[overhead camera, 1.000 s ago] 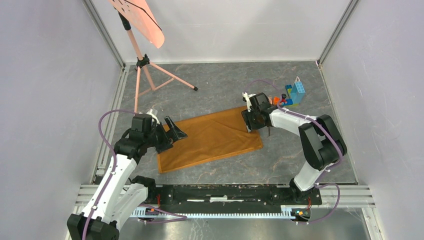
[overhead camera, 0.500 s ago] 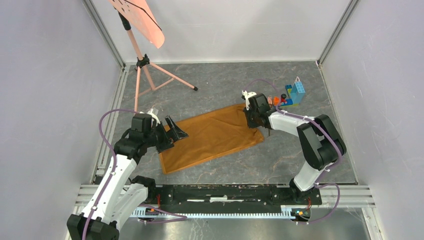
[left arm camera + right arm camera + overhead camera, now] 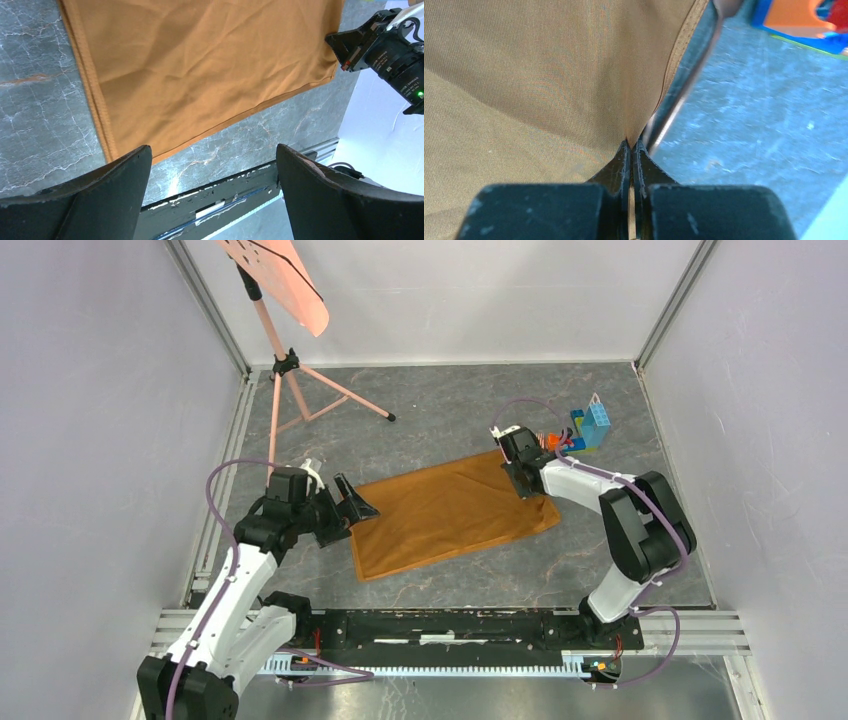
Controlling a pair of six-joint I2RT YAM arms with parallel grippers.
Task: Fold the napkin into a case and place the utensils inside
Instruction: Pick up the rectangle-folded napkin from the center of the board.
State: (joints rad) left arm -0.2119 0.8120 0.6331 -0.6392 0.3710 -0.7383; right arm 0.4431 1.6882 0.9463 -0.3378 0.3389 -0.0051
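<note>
The orange-brown napkin [image 3: 450, 515] lies flat in the middle of the table, folded into a long rectangle. My right gripper [image 3: 522, 483] is at its right edge, shut on a pinch of the cloth [image 3: 574, 75]; in the right wrist view the fabric rises into the closed tips [image 3: 631, 142]. Two slim utensils run along the cloth's edge right beside those tips. My left gripper [image 3: 352, 505] hovers at the napkin's left end, wide open and empty, with the cloth [image 3: 200, 65] ahead of its fingers [image 3: 75, 200].
A pile of colourful toy bricks [image 3: 585, 428] sits just behind the right gripper. A salmon-pink sheet on a tripod stand [image 3: 290, 365] occupies the back left. The arms' black mounting rail [image 3: 450, 625] runs along the near edge, with walls on three sides.
The right gripper closed on the napkin's right edge and drew the cloth to the right. The left gripper stayed open and shifted slightly right.
</note>
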